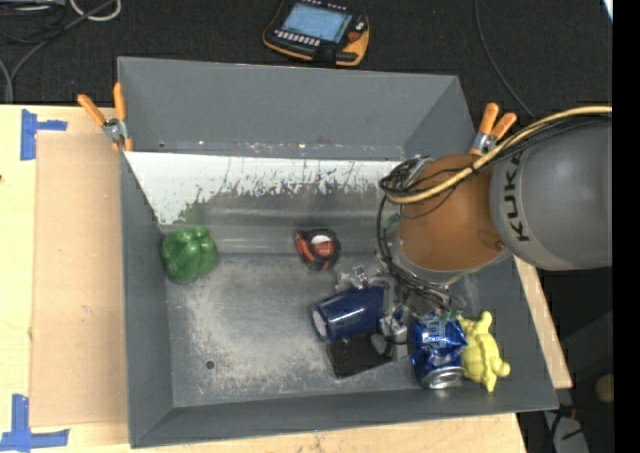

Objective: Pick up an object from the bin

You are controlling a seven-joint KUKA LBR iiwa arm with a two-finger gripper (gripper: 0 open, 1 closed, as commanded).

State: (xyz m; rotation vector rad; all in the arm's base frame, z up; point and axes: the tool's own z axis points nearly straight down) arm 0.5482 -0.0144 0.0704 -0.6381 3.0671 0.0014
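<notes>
Grey metal bin (240,121), sloped walls, floor scuffed and mostly bare across the left half. Nearly everything lies crowded in the lower right corner, likely why I am working there. My arm's grey body and orange wrist cover (445,216) come in from the right of the frame and hang over that corner, with cables looped across the top. Below the cover my gripper (395,316) is down among the cluster. It sits between a dark blue cylindrical cup (345,313) lying on its side to the left and a crushed blue drinks can (435,349) just to the lower right. The cover and clutter hide its working end, so I cannot tell how wide it stands or whether it has anything. A flat black rectangular block (358,355) lies just below the cup, touching or nearly so. A green pepper-shaped toy (188,253) sits alone at the left, at the foot of the back wall, well apart from me. A yellow rubbery figure (487,351) is wedged beside the can, near the right wall. A small orange-and-black round thing (318,247) rests by the back wall, centre frame. Judgement: nothing lifted yet. Cup or can is the likeliest pick, and the tight packing risks snagging a neighbour.
</notes>
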